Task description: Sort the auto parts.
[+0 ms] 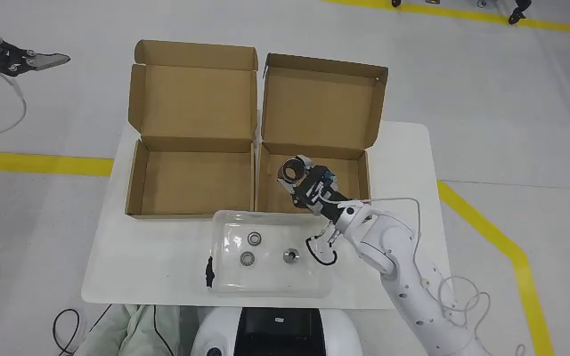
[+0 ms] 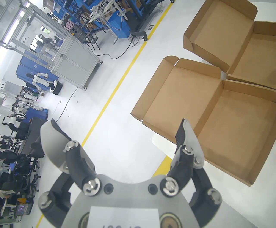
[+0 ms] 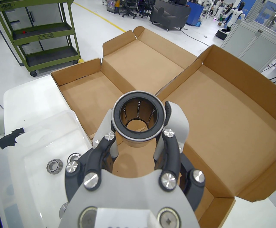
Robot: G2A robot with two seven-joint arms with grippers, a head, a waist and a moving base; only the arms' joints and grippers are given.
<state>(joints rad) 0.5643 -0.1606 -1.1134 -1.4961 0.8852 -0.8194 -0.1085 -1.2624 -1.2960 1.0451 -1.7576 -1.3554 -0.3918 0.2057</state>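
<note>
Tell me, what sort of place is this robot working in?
Probably a robotics workshop or test hall: a yellow line painted on the floor, blue workbenches, another white robot standing far off, and a green cart. The right gripper holds a bearing above a box.

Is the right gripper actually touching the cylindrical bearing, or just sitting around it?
Touching. The right wrist view shows both fingers of the right gripper pressed against opposite sides of the cylindrical bearing, which is clamped between them.
</note>
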